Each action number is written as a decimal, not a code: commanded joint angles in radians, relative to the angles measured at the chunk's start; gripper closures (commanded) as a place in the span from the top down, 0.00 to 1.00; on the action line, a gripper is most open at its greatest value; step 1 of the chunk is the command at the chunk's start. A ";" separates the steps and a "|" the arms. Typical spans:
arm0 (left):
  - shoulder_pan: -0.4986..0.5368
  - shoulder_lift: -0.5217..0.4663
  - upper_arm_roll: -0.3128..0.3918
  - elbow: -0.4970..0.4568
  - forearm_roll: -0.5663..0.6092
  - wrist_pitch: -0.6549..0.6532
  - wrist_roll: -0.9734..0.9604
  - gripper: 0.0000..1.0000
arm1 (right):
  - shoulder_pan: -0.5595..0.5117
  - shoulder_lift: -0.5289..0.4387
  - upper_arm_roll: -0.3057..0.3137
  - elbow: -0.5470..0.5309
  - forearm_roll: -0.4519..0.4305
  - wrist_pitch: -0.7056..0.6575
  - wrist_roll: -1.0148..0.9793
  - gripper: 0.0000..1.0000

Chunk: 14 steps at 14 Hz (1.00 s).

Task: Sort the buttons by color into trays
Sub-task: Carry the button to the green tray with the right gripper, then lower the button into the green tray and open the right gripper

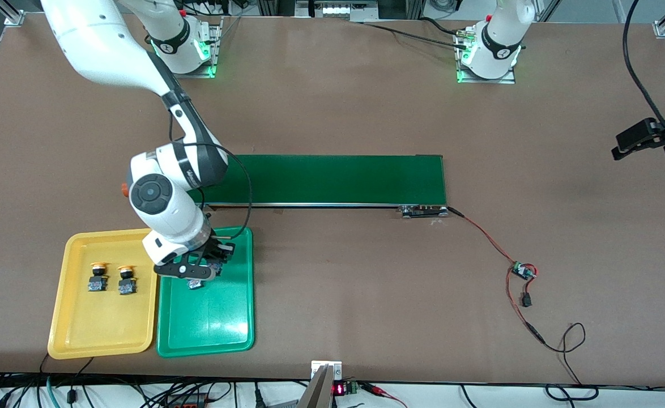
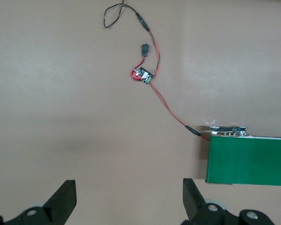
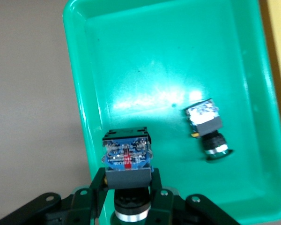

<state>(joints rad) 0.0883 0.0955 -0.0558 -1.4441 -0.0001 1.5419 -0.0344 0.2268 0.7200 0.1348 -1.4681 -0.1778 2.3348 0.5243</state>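
My right gripper (image 1: 210, 265) is over the green tray (image 1: 213, 323), at the end nearest the conveyor. In the right wrist view this gripper (image 3: 127, 187) is shut on a black-and-blue button (image 3: 127, 157), whose cap is hidden between the fingers. A second button (image 3: 207, 129) lies on its side in the green tray (image 3: 145, 56); it also shows in the front view (image 1: 195, 284). Two yellow-capped buttons (image 1: 98, 276) (image 1: 126, 279) stand in the yellow tray (image 1: 72, 323). My left gripper (image 1: 618, 144) (image 2: 129, 197) is open and empty, waiting above bare table at the left arm's end.
The long dark-green conveyor belt (image 1: 332, 180) (image 2: 248, 161) lies mid-table, farther from the front camera than the trays. A red-and-black wire with a small circuit board (image 1: 522, 271) (image 2: 143, 75) runs from the belt's end across the table.
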 commanded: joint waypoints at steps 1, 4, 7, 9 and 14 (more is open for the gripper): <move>0.013 0.001 0.001 -0.013 -0.015 0.023 0.005 1.00 | -0.017 0.042 0.006 0.034 -0.006 0.018 -0.023 0.09; 0.010 0.000 0.001 -0.013 -0.026 0.020 0.005 1.00 | -0.024 0.050 0.006 0.034 -0.005 0.017 -0.044 0.69; 0.034 0.003 0.014 -0.013 -0.026 0.023 0.005 1.00 | -0.029 0.050 0.006 0.034 -0.005 0.018 -0.049 0.80; 0.047 0.009 0.014 -0.013 -0.026 0.023 0.005 1.00 | -0.049 0.047 0.006 0.034 -0.003 0.015 -0.046 1.00; 0.050 0.009 0.005 -0.013 -0.018 0.023 0.005 1.00 | -0.139 -0.069 0.009 0.037 0.001 -0.140 -0.052 1.00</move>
<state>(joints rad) 0.1352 0.1120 -0.0421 -1.4485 -0.0003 1.5542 -0.0346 0.1355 0.7354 0.1282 -1.4277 -0.1779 2.3162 0.4923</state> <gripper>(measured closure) 0.000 0.000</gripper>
